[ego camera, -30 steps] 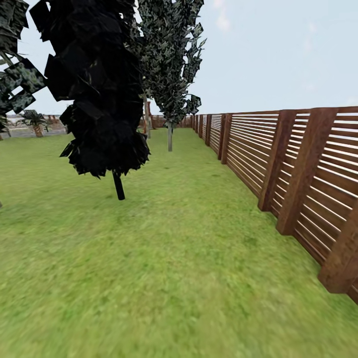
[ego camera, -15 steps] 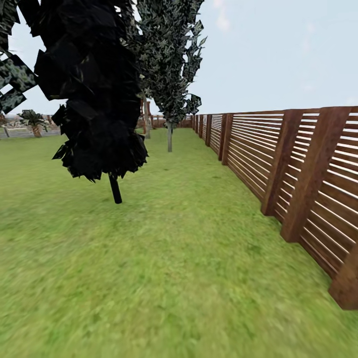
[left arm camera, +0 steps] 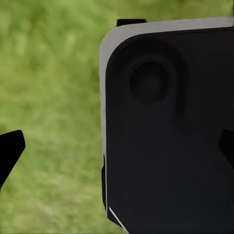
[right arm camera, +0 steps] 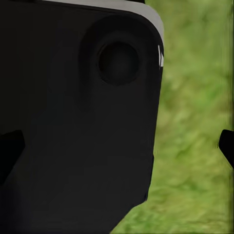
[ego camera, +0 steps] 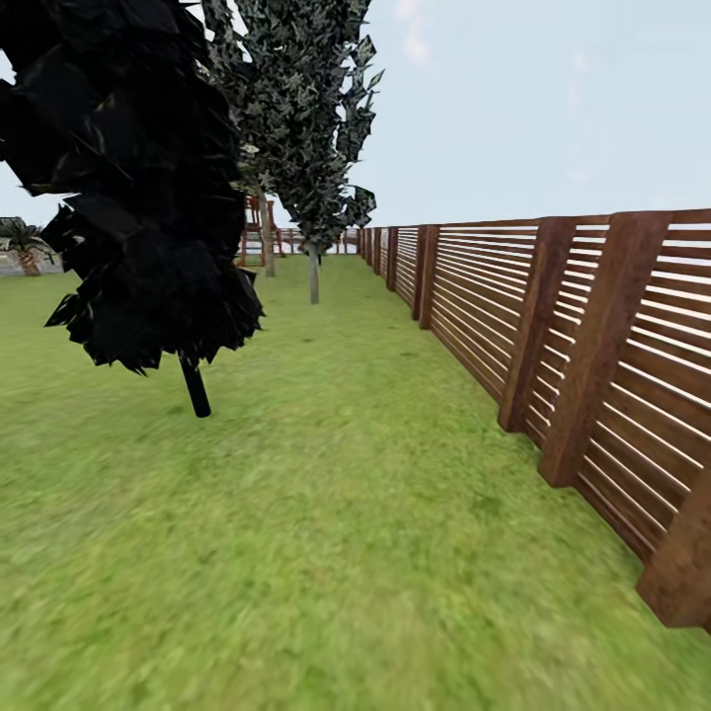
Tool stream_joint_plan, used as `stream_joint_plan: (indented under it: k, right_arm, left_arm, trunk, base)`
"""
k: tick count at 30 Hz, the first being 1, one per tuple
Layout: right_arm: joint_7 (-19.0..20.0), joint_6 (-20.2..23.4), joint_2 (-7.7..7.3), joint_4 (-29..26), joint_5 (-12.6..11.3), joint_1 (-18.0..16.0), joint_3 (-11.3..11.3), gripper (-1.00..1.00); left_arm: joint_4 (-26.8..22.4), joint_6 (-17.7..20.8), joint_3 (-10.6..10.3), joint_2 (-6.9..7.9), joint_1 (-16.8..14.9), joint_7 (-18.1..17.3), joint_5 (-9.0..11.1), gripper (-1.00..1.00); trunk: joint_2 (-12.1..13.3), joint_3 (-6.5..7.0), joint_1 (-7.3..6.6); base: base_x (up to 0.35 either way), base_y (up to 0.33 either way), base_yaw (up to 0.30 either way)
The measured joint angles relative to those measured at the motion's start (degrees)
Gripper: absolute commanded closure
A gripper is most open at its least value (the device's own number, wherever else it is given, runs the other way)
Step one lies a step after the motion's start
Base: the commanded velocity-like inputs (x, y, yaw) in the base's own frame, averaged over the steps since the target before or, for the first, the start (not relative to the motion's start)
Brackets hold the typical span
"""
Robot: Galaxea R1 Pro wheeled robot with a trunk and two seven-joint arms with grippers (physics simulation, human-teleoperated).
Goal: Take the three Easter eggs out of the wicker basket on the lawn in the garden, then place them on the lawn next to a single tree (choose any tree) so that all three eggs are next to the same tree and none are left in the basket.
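The lawn (ego camera: pixel 336 513) stretches ahead of me beside the garden fence (ego camera: pixel 592 346). A tree (ego camera: pixel 313 272) with a pale trunk and a dark, whitish-speckled crown stands far ahead near the fence. The Easter eggs and the wicker basket are out of view. In the left wrist view my left gripper (left arm camera: pixel 117 148) is open over grass, its black fingertips (left arm camera: pixel 9 151) wide apart and nothing between them. My right gripper (right arm camera: pixel 117 146) is likewise open, with one fingertip (right arm camera: pixel 226 146) over grass. A dark panel of my own body lies behind both.
A narrow black columnar tree (ego camera: pixel 193 380) stands close on the left. The slatted fence runs along the whole right side, its nearest post (ego camera: pixel 681 563) close by. A wooden playset (ego camera: pixel 253 229) and a small bush (ego camera: pixel 22 242) sit far back.
The whole head view has shifted: the trees have slid left and the black tree looks nearer, so the camera has moved and turned a little right. Nothing in the garden itself has moved.
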Motion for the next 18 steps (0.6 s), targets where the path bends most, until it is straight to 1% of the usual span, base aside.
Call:
stream_joint_plan:
  k: [13,18]
  right_arm:
    - [0.0,0.0,0.03,0.0,0.1,0.0,0.0,-1.0]
    - [0.0,0.0,0.05,0.0,0.0,0.0,0.0,-1.0]
  left_arm:
    - [0.0,0.0,0.0,-0.03,0.0,0.0,0.0,-1.0]
    - [0.0,0.0,0.0,-0.03,0.0,0.0,0.0,-1.0]
  trunk:
    - [0.0,0.0,0.0]
    - [0.0,0.0,0.0]
  base:
    - [0.33,-0.091,-0.004]
    - [0.33,-0.092,-0.21]
